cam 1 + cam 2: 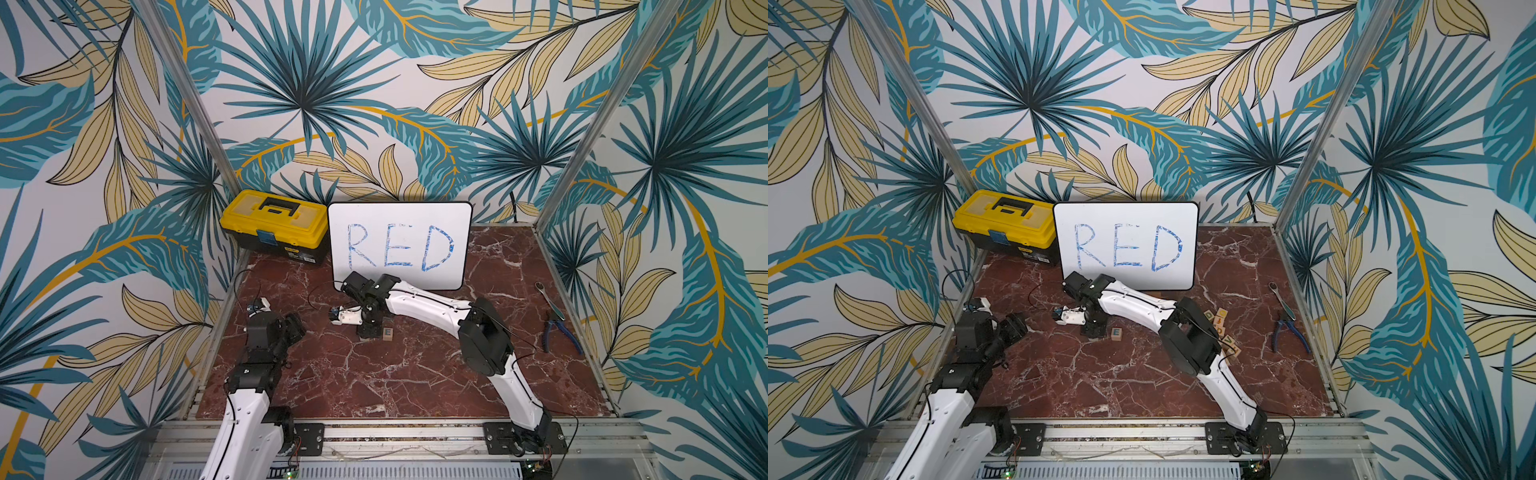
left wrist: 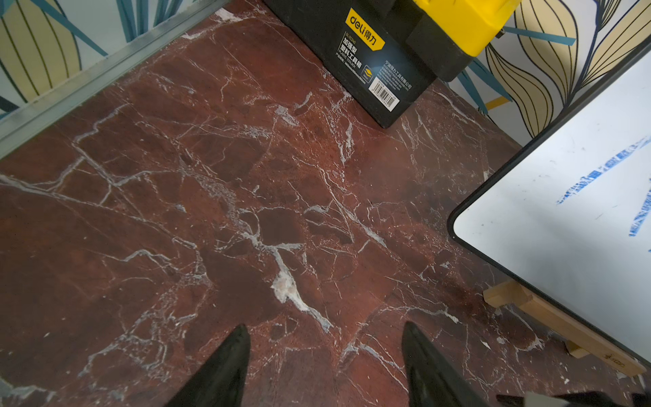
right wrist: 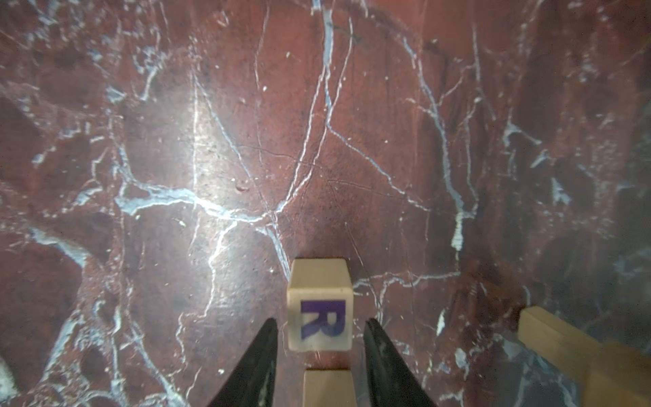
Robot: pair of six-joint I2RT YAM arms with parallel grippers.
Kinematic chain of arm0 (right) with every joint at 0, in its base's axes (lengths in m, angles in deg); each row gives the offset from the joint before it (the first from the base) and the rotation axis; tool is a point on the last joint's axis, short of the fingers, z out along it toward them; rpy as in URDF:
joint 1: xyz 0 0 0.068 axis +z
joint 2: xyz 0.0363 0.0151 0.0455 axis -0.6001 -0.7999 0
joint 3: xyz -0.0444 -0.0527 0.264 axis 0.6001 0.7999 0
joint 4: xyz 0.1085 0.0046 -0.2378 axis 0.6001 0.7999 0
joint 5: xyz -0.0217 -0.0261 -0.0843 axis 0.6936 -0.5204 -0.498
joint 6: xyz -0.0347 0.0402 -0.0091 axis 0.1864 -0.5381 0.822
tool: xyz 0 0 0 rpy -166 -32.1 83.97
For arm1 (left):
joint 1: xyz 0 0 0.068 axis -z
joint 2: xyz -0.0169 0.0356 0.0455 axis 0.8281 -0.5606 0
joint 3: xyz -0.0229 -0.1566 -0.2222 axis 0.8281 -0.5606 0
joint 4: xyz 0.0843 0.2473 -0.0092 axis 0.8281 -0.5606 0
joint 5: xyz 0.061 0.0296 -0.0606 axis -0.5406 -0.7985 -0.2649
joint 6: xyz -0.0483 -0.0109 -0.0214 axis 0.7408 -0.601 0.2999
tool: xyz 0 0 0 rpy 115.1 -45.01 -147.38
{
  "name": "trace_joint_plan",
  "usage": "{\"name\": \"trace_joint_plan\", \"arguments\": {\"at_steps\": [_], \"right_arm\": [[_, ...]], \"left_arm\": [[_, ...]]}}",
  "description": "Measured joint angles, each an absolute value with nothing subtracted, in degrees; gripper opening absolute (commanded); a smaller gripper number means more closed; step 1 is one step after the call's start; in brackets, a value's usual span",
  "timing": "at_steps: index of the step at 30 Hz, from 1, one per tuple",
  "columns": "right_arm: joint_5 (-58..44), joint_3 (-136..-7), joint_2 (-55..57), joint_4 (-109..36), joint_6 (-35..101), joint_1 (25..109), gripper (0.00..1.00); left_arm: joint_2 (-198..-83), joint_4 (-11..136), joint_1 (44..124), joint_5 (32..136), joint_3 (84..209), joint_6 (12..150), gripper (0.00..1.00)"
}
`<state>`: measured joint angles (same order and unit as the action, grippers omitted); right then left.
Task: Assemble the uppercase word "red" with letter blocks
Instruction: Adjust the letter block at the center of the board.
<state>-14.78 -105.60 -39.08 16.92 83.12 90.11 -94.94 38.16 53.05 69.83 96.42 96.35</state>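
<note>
The R block (image 3: 320,306) is pale matt wood, the tabletop (image 3: 211,141) glossy veined marble, the toolbox (image 1: 274,220) smooth yellow plastic

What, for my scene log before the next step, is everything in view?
R block: one, pale wood with a dark letter, on the table between the right hand's fingers
E block: one, pale wood with a teal letter, beside the right hand
Other letter cubes: several, count unclear, pale wood, heaped behind the right arm
Whiteboard: one, white with RED in blue, back centre
Toolbox: one, yellow and black, back left
Ratchet: one, silver, right edge
Pliers: one, blue handles, right edge
Table: one, red-brown marble
Left hand: black fingers, open, empty
Right hand: black fingers, open around the R block
</note>
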Motion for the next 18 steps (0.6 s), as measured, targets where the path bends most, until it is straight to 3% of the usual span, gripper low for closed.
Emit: {"name": "trace_joint_plan", "arguments": {"at_steps": [10, 18], "right_arm": [[-17.3, -95.0, -20.1, 11.7, 77.4, 88.4, 0.42], [-22.9, -81.2, -0.2, 10.0, 64.3, 84.4, 0.43]], "left_arm": [[-94.8, 37.9, 53.9, 71.9, 96.7, 94.0, 0.66], [-99.4, 38.1, 67.5, 65.7, 100.6, 91.4, 0.66]]}}
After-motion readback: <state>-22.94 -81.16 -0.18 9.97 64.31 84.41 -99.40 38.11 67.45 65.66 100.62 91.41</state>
